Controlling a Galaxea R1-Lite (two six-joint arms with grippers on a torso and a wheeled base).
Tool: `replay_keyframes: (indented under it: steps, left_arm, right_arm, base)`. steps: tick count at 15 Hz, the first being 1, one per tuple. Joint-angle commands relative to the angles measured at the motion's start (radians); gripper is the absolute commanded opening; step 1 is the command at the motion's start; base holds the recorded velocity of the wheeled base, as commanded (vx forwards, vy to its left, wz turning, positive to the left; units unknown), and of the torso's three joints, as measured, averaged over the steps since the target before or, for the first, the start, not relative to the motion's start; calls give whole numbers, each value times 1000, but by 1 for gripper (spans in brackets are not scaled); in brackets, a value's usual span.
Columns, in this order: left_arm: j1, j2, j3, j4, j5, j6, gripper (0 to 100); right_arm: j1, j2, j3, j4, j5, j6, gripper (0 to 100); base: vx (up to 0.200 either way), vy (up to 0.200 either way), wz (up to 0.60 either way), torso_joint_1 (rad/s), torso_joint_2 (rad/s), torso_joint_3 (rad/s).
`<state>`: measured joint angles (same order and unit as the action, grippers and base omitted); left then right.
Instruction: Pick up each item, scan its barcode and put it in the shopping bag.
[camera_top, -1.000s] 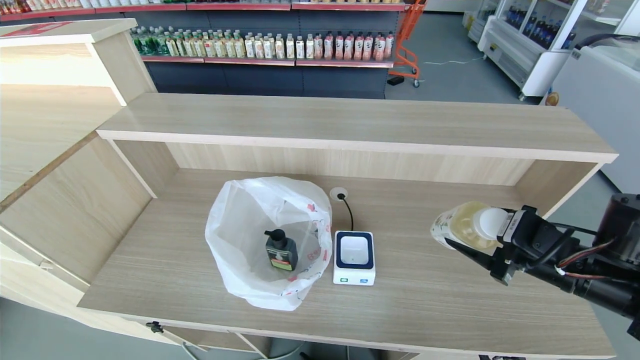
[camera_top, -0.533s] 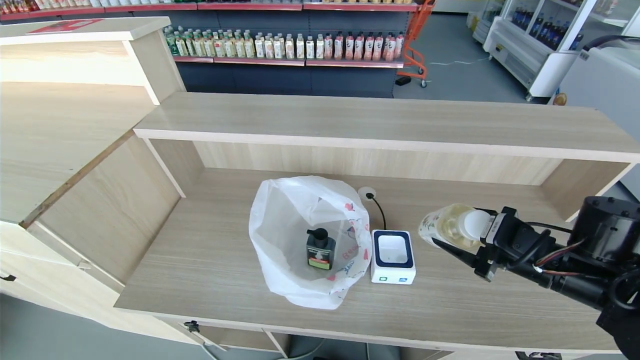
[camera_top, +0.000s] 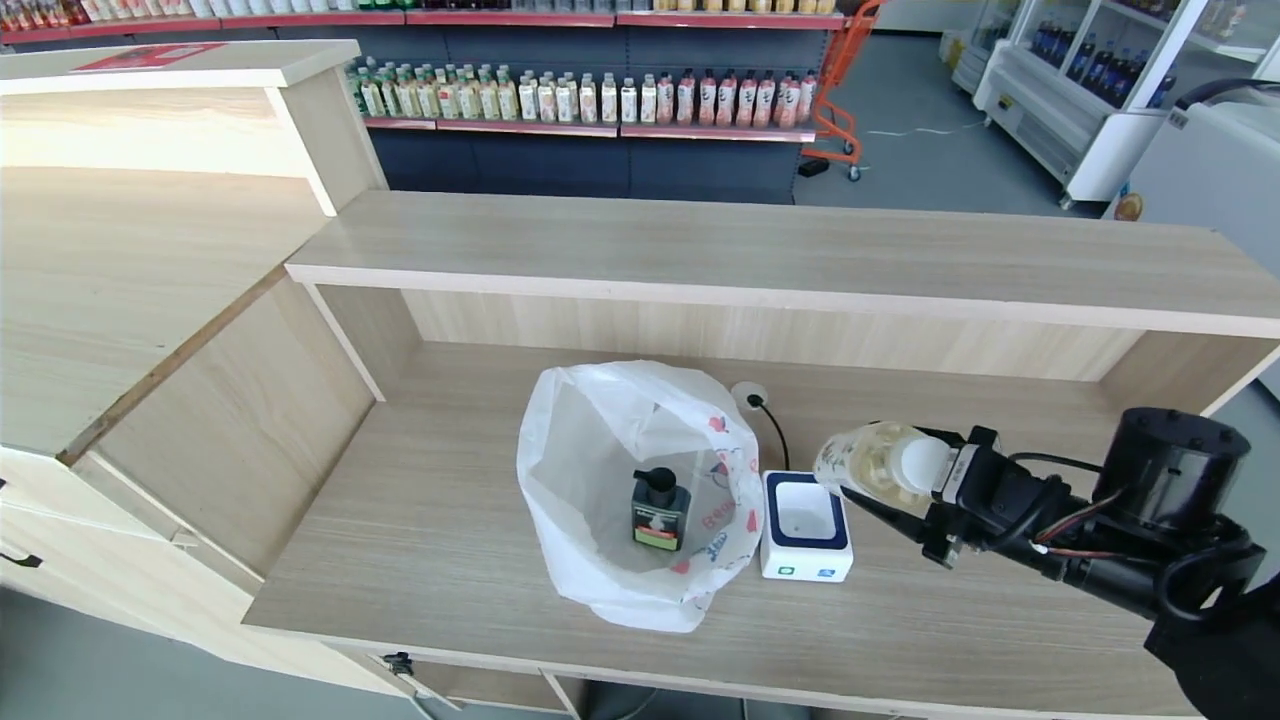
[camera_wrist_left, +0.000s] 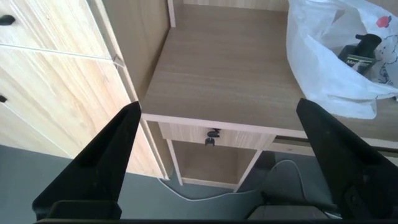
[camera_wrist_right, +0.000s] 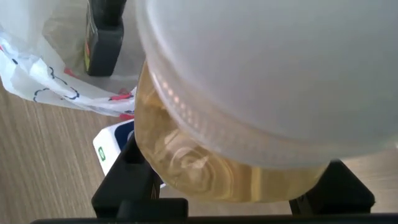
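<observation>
Right hand (camera_top: 885, 472) clamps a pale bottle (camera_top: 858, 460) sideways by the scanner (camera_top: 805, 545); left hand (camera_wrist_left: 219, 106) wide.

The right claw (camera_top: 885, 468), shut tight on the clear plastic bottle of yellow drink with a white cap (camera_top: 860, 458), has moved sideways toward the small white box scanner with a dark blue rim (camera_top: 805, 524). A second ago a wide strip of bare wooden counter (camera_top: 1000, 620) lay between the claw's tips and the scanner. Half a second ago that strip was thinner. Now the scanner sits just past the claw's tips, and the far end of the bottle seems to reach over its nearest edge. The white plastic shopping bag (camera_top: 590, 480) is closer to the claw too. The head camera has also turned, so the whole picture slid to the right.
</observation>
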<state>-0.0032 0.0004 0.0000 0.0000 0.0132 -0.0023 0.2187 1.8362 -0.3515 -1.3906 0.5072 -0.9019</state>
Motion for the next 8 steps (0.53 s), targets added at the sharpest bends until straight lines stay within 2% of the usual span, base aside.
replay_keyframes:
  steps: [1, 8]
  left_arm:
    - [0, 0, 0, 0, 1, -1, 100]
    - [0, 0, 0, 0, 1, 1, 100]
  right_arm:
    - [-2, 57, 0, -16, 4, 0, 0]
    - [1, 163, 5, -47, 45, 0, 0]
  base:
    - [0, 0, 0, 0, 0, 0]
    - [0, 0, 0, 0, 0, 0]
